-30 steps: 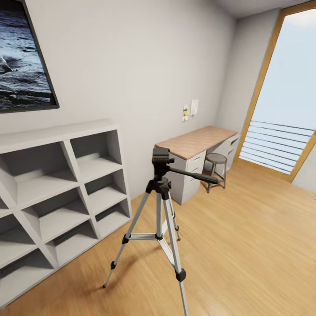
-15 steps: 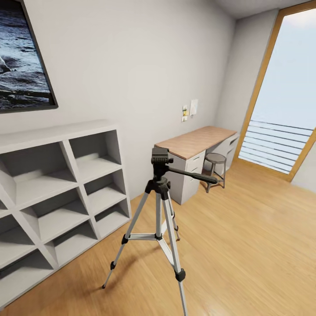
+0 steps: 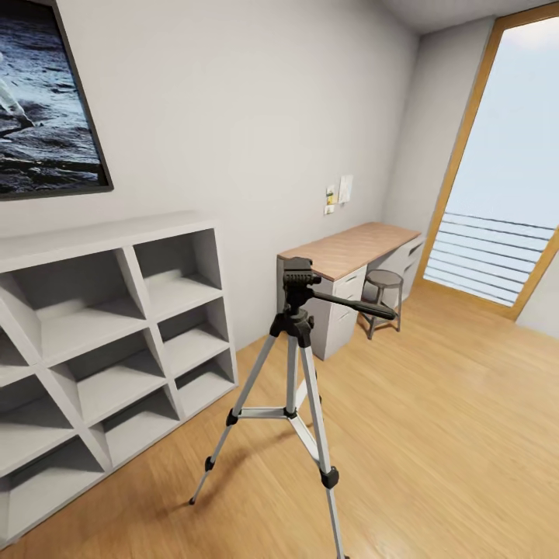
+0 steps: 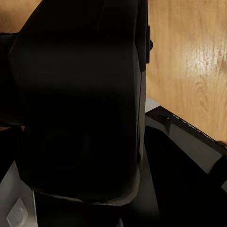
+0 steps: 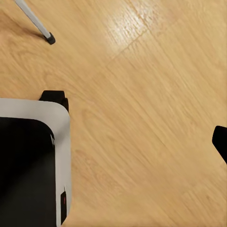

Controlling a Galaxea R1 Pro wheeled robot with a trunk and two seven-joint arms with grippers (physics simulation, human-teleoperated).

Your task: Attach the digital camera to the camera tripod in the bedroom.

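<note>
The camera tripod (image 3: 297,349) stands on the wood floor in the middle of the head view, silver legs spread, its black head (image 3: 299,278) empty and its long handle (image 3: 357,304) pointing right. One tripod foot (image 5: 48,39) shows in the right wrist view. A chunky black body, the digital camera (image 4: 80,104), sits right against the left wrist lens, held in my left gripper, whose fingers are lost in the dark. A black fingertip (image 5: 220,142) of my right gripper shows at the picture's edge over bare floor, with nothing between the fingers.
A white cube shelf (image 3: 116,341) lines the wall left of the tripod. Behind it are a wood-topped desk (image 3: 349,248) and a stool (image 3: 383,283). A tall window with a railing (image 3: 497,194) is at the right. My base's corner (image 5: 59,142) is near the tripod foot.
The head view has shifted a little, so the tripod, shelf and picture now sit slightly further right. Nothing in the room itself has moved.
</note>
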